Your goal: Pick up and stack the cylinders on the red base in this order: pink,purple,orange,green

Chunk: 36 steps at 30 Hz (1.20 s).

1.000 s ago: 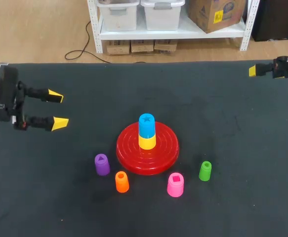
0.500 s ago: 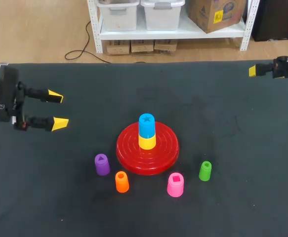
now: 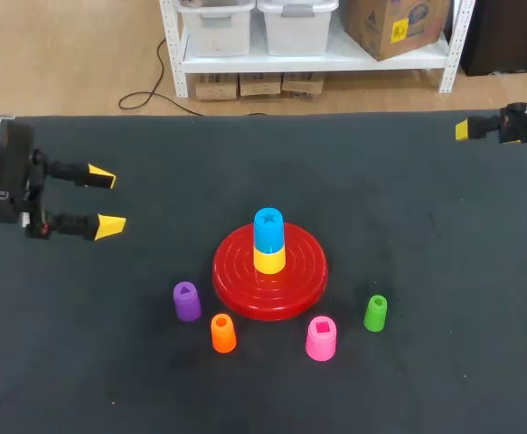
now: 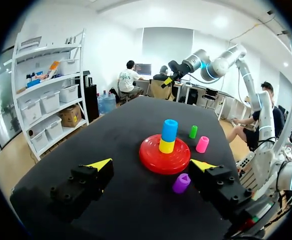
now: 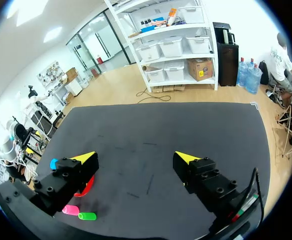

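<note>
Where the left pincer point(image 3: 106, 201) hangs: over the left side of the table point(image 3: 444, 271), well apart from every cylinder.
Left pincer state: fingers spread wide, yellow tips pointing toward the table's middle; it holds nothing and touches nothing.
Right pincer point(image 5: 135, 158): at the table's far right corner, well apart from the stack. Its wrist view shows the fingers wide apart with only bare table between them, gripping nothing.
Red base point(image 3: 304, 271): a round ridged disc, flat on the table near its middle.
On the base: a yellow cylinder point(image 3: 268, 259) stands upright at the centre, with a blue cylinder point(image 3: 268, 229) stacked on top of it.
Pink cylinder point(image 3: 321, 338): upright on the table, just off the base's near edge, toward the right.
Purple cylinder point(image 3: 187, 301): upright on the table, just beside the base's near left edge.
Orange cylinder point(image 3: 222, 333): upright on the table between the purple and the pink, near the base's front edge.
Green cylinder point(image 3: 375, 313): upright on the table, to the right of the pink one and near the base's right front, apart from both.
Stacking so far: the pink, purple, orange and green cylinders all stand on the table, off the base.
</note>
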Motion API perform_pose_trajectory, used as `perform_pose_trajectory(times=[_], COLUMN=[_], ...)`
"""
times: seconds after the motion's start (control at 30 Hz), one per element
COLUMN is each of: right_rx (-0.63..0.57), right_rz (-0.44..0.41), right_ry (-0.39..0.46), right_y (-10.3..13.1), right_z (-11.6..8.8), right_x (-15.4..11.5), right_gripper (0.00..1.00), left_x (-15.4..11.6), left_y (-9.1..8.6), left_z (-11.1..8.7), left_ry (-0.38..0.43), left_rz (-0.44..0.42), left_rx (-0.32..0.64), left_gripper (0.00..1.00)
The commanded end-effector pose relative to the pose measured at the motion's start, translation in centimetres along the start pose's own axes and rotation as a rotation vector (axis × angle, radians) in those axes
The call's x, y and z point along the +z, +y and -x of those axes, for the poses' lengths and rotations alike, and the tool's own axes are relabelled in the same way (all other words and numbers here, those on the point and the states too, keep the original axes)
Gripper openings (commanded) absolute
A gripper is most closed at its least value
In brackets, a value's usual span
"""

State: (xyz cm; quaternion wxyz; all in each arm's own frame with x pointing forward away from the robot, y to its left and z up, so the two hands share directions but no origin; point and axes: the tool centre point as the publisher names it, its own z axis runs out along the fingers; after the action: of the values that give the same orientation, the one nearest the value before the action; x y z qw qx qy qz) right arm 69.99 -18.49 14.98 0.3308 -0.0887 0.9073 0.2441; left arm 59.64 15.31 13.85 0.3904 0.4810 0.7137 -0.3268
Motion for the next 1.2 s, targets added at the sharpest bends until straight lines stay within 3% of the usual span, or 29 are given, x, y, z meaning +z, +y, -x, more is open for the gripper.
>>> perform_pose_trajectory(times=[0.03, 0.93, 1.2], right_rx=[0.0, 0.0, -0.301], right_rz=[0.001, 0.001, 0.02], right_ry=[0.0, 0.0, 0.177], right_y=[0.0, 0.0, 5.5], right_z=[0.0, 0.0, -3.1], right_x=[0.0, 0.0, -1.2], right_gripper=[1.0, 1.0, 1.0], left_x=[0.0, 0.0, 0.0], left_y=[0.0, 0.0, 0.0], left_z=[-0.2, -0.2, -0.2], left_ry=[-0.006, -0.006, -0.006], left_rz=[0.002, 0.002, 0.002], left_rx=[0.003, 0.003, 0.003], left_gripper=[1.0, 1.0, 1.0])
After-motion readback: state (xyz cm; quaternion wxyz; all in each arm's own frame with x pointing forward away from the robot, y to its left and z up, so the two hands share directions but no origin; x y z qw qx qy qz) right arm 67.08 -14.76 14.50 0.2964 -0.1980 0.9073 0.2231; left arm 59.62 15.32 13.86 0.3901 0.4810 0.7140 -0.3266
